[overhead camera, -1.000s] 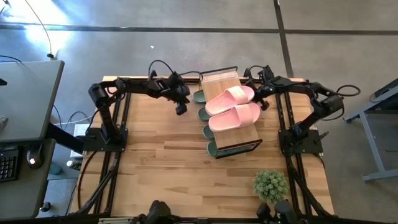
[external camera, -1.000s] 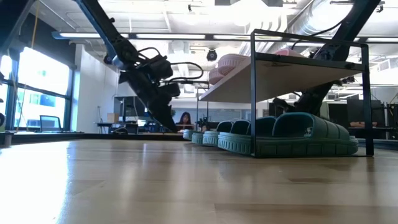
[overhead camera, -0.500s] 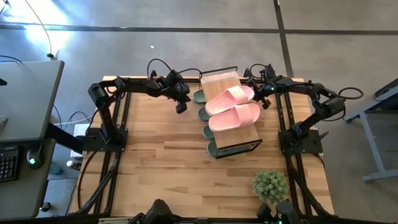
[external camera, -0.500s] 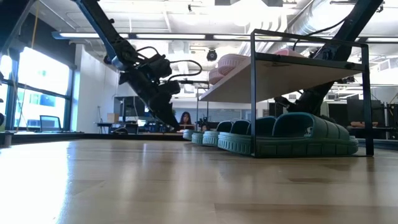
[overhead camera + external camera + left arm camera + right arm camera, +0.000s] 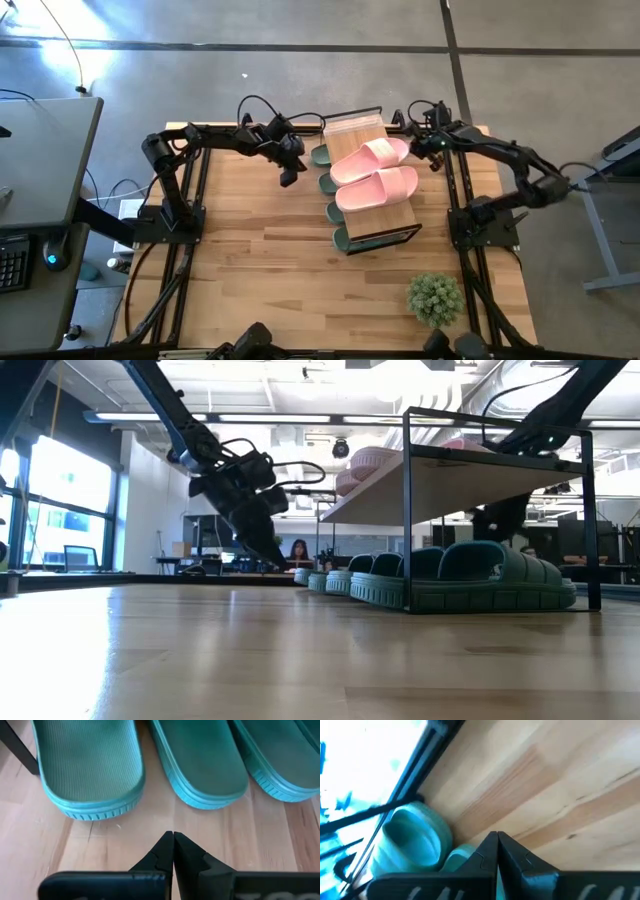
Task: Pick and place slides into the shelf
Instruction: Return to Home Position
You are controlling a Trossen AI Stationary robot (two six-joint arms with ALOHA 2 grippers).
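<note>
surface (image 5: 260, 260): wood planks are filling most of the high view, with grey floor (image 5: 300, 70) all round and a little potted plant (image 5: 434, 296) sitting near the right arm's base
shelf (image 5: 350, 130): standing toward the far middle, between the two arms
green slides (image 5: 327, 184): four are sitting in a row underneath it, ends poking out toward the left arm
pink slides (image 5: 375, 175): lying side by side on the solid wooden top, so I'm guessing the stowing is all done
feel: they're looking rubbery, light and bendy, probably a bit grippy. I'd be pinching the wide strap or a sole edge, not the fat heel
left gripper (image 5: 288, 178): hovering just beside those green ends, fingers pressed together, carrying nothing
right gripper (image 5: 437, 160): hanging by the shelf's other side, also closed up tight and empty
change: versus a second ago the right arm is swinging its elbow outward and backing off, the left is barely shifting, and the slides aren't budging
</note>
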